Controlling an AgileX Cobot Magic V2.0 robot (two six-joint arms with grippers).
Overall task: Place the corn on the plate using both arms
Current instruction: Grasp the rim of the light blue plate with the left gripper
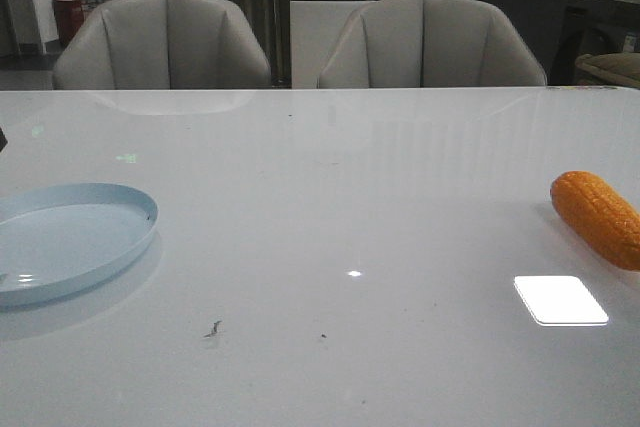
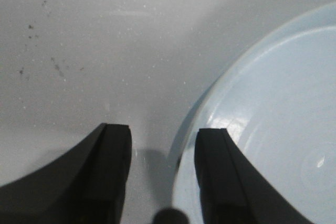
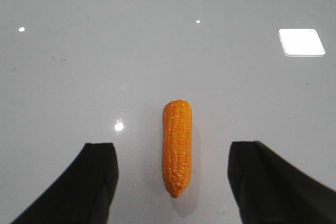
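1. Nearest, at the left edge of the table [image 1: 330, 207], the plate [image 1: 70, 237] lies bare; the left gripper [image 2: 163, 171] hangs with jaws moderately apart astride its rim, holding nothing.
2. Far right, well apart from the plate, lies the corn [image 1: 598, 217].
3. The right gripper [image 3: 173, 182] hangs high and back from it, tilted towards it, jaws wide, touching nothing.
4. Judged: move forward and down, tipping the gripper downward, centre on the cob's middle and close across its width so it cannot roll.
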